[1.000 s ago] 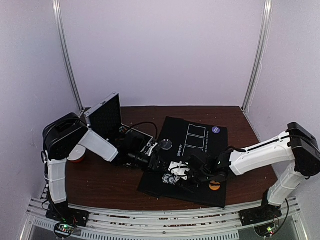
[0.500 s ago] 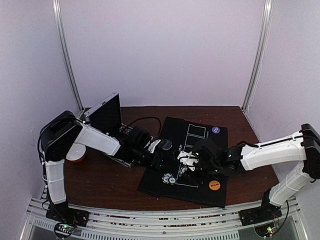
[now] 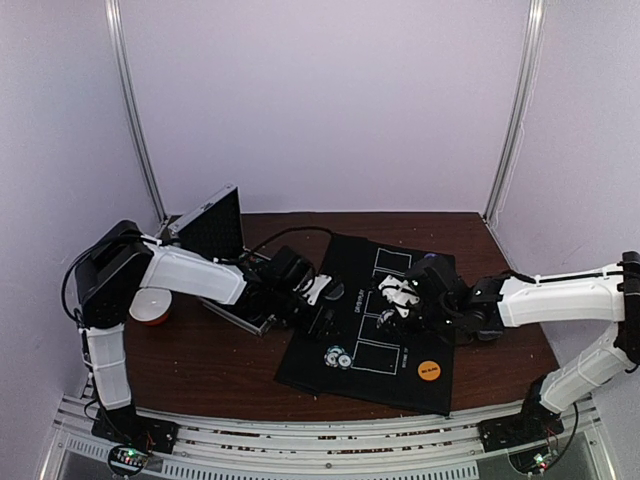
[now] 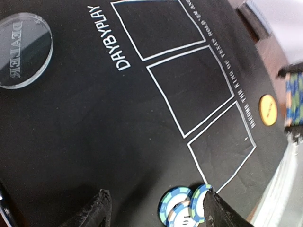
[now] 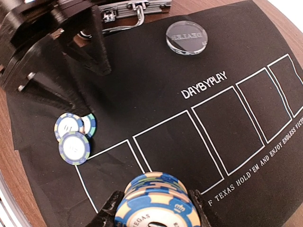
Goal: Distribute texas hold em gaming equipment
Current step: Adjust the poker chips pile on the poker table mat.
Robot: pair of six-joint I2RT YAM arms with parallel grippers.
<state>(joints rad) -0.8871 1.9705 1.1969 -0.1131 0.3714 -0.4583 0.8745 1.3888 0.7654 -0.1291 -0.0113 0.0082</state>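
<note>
Chip stack [image 5: 154, 201] clamped in right jaws, left jaws wide apart, empty

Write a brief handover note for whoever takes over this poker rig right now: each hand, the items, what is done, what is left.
The left hand is open and empty, low over the black mat beside three loose chips.
The right hand is shut on a stack of chips, held above the mat's printed boxes.
Also on the mat: the clear dealer disc and the orange disc.
Done: those chips and discs are laid out.
Left: set down the held stack. No cards show on the mat.
</note>
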